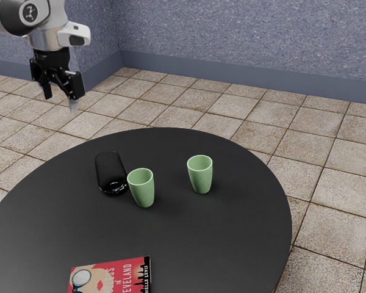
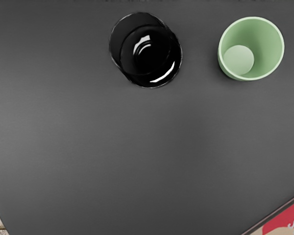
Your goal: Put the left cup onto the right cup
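Observation:
Two light green cups stand upright on the round black table (image 1: pixel 232 232): the left cup (image 1: pixel 141 187) near the middle and the right cup (image 1: pixel 200 174) a short way toward the exterior view's right. My gripper (image 1: pixel 61 97) hangs high above the table's far left side, well away from both cups, open with nothing between its fingers. In the wrist view a green cup (image 2: pixel 251 48) is seen from above, with its inside bare, beside a black cup (image 2: pixel 146 50).
The black cup (image 1: pixel 111 173) sits close against the left green cup, on the side toward the exterior view's left. A red book (image 1: pixel 110 278) lies at the table's near edge; its corner (image 2: pixel 284 223) shows in the wrist view. Tiled floor surrounds the table.

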Available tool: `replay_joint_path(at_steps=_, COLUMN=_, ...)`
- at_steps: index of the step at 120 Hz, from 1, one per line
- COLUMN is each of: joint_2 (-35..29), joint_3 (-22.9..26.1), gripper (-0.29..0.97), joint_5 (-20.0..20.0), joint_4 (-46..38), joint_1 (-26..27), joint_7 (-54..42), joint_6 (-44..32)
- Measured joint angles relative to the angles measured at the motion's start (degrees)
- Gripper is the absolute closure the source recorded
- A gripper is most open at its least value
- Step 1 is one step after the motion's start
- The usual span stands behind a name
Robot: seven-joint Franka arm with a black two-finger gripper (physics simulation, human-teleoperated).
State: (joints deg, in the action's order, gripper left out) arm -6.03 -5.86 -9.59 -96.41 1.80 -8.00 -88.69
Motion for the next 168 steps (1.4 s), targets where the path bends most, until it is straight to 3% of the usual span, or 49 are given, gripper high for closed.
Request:
replay_joint_path(at_steps=32, joint_2=1.7, joint_3=0.5, gripper=0.00, joint_5=0.6, joint_4=-0.4, joint_1=0.0, joint_7=0.1, joint_6=-3.2)
replay_joint_path(at_steps=87, joint_2=24.9, joint_3=0.2, gripper=0.00, joint_5=9.3, joint_4=4.6, joint_1=1.6, joint_7=0.7, joint_6=-20.6)
replay_joint_path(at_steps=133, joint_2=28.8, joint_3=3.1, gripper=0.00, joint_5=12.8, joint_4=1.2, joint_1=2.5, joint_7=2.1, joint_6=-27.5)
replay_joint_path(at_steps=168, joint_2=25.4, joint_3=4.6, gripper=0.00, joint_5=13.1, joint_4=-7.0, joint_1=2.8, joint_7=5.0, joint_6=-31.8)
